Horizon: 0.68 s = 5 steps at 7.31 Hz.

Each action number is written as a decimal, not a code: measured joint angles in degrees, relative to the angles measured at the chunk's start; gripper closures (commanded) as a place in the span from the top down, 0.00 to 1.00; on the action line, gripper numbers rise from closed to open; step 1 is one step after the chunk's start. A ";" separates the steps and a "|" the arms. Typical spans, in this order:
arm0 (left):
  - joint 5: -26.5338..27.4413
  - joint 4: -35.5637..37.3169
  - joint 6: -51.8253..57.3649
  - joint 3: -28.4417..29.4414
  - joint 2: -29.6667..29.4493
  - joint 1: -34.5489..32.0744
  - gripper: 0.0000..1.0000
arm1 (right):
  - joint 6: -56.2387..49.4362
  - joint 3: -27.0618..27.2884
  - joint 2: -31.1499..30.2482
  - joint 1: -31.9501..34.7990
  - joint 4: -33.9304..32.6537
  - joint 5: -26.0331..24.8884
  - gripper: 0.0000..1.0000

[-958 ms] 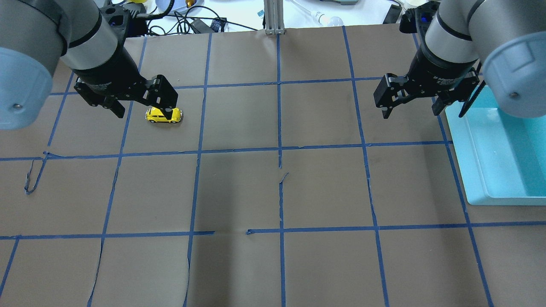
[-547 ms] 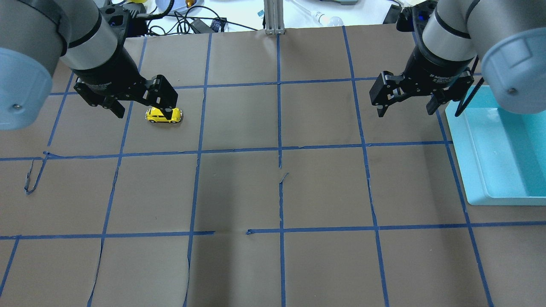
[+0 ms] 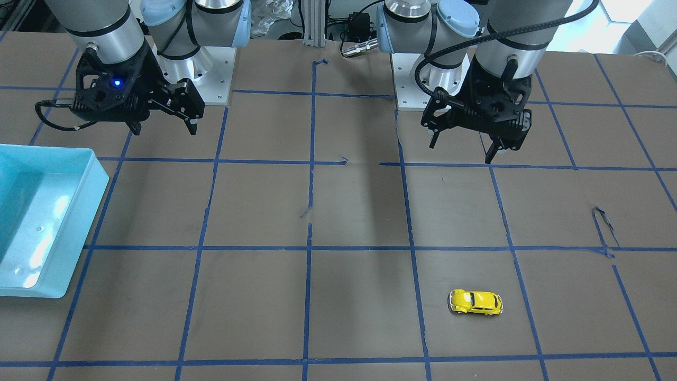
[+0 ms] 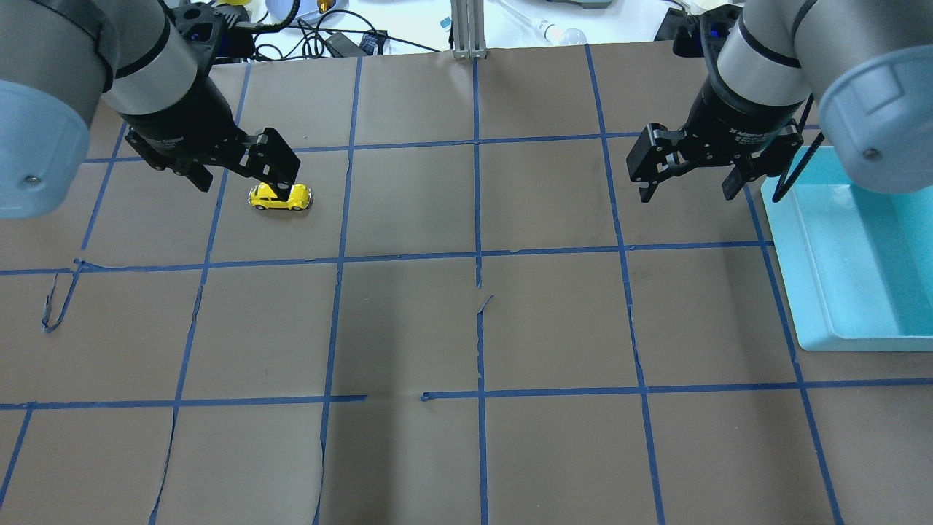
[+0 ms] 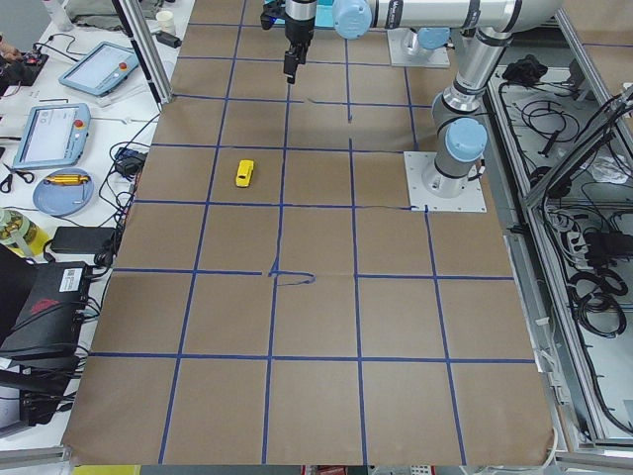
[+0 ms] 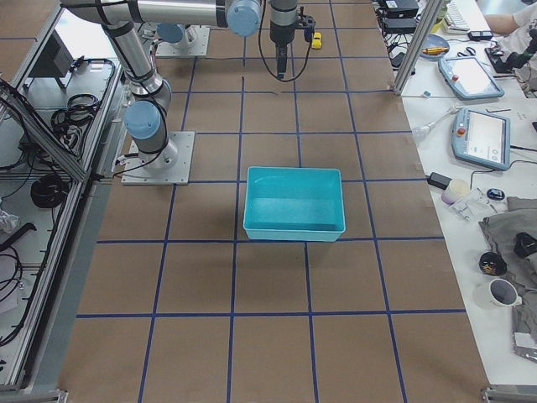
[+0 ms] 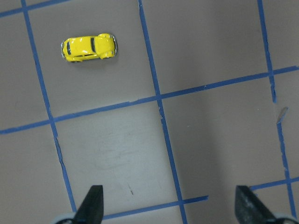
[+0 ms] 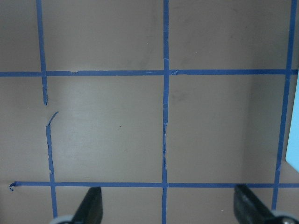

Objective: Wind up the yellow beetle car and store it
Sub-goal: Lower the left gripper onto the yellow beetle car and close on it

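Note:
The yellow beetle car (image 4: pixel 280 197) stands on its wheels on the brown paper in the far left part of the table. It also shows in the front view (image 3: pixel 475 302) and, from above, in the left wrist view (image 7: pixel 88 47). My left gripper (image 4: pixel 240 179) is open and empty. It hangs high above the table and short of the car (image 3: pixel 461 148); in the overhead view one finger overlaps the car. My right gripper (image 4: pixel 686 191) is open and empty above the right part of the table, beside the bin.
A light blue bin (image 4: pixel 845 337) stands in the right part of the table; it also shows in the front view (image 3: pixel 100 170) and is empty. Blue tape lines grid the paper, with some torn strips. Cables and clutter lie beyond the far edge.
The left gripper has shifted slightly toward the far side of the table, while the right one has barely moved. Both stay open. The car has not moved.

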 measured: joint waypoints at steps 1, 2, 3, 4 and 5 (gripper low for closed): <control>-2.22 1.79 9.27 -0.17 -2.33 0.63 1.00 | 0.07 0.02 0.00 0.00 -0.05 -0.16 1.00; -3.29 2.71 18.45 -0.04 -5.20 1.75 1.00 | 0.02 0.06 0.01 -0.03 -0.18 -0.22 1.00; -3.60 3.09 29.38 0.33 -8.46 3.57 1.00 | -0.09 -0.04 0.03 -0.06 -0.38 -0.02 1.00; -3.74 3.54 38.96 0.80 -11.58 5.31 1.00 | -0.20 -0.26 0.02 -0.06 -0.59 0.17 1.00; -3.77 5.05 46.93 1.32 -14.74 6.31 1.00 | -0.19 -0.37 -0.04 -0.07 -0.70 0.22 1.00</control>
